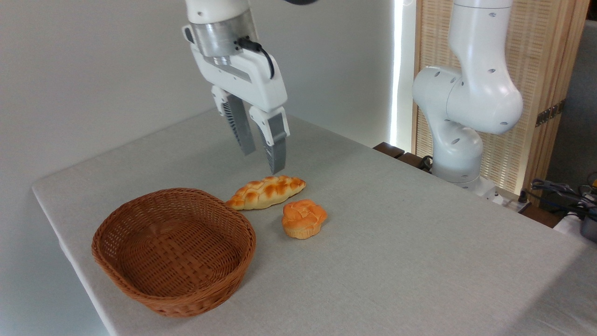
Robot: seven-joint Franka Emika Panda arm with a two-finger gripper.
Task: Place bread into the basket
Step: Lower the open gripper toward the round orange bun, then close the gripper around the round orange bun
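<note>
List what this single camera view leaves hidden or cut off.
1. Arm above the gripper: cut by the top edge.
2. Near inner wall of the wicker basket: hidden by its own rim.
3. Undersides and far sides of the round bun and braided loaf: face away.
4. Table front: cut by the bottom edge.

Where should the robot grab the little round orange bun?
Probably from above, with the pincer closing on the opposite sides of the bun. It sits flat on the table, small and round, with a clear gap from the braided loaf.
</note>
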